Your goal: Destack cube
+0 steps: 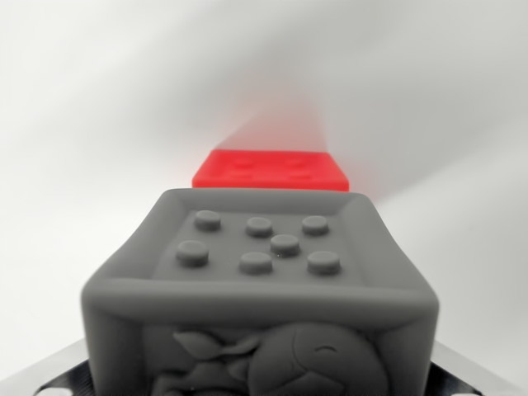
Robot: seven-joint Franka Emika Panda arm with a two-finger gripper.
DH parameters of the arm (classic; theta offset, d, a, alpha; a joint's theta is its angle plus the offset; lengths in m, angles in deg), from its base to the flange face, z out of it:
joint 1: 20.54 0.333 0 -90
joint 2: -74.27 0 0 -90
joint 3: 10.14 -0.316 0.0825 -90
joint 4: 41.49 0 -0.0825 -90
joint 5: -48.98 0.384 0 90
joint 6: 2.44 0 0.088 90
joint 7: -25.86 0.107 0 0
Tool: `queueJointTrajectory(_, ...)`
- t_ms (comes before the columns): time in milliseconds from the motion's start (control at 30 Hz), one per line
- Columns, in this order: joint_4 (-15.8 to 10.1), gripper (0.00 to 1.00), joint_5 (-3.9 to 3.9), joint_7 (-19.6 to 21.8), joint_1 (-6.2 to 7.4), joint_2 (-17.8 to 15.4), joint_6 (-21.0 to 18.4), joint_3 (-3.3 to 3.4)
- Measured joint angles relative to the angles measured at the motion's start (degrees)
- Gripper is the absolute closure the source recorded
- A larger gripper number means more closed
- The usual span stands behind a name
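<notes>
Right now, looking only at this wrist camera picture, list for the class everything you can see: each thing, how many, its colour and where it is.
Grey cube: one, grey, near foreground at lower centre; seven raised studs on its top face, a relief figure on its near side.
Red cube: one, red, beyond the grey cube at upper centre; faint studs on its top face; whether the two touch cannot be told.
Surface: one, white, all around both cubes.
Gripper parts: two metallic pieces, silver, bottom corners; the fingertips are hidden, so open or shut cannot be told.

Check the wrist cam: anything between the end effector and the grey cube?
Nothing visible. The grey cube fills the near view; the red cube lies beyond it, not in between. The end effector's fingertips aren't clearly in view.
</notes>
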Motion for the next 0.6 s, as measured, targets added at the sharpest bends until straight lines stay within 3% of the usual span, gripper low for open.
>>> queueJointTrajectory(600, -0.2, 1.00, 0.17, -0.1, 0.00, -5.2, -5.0, -0.06)
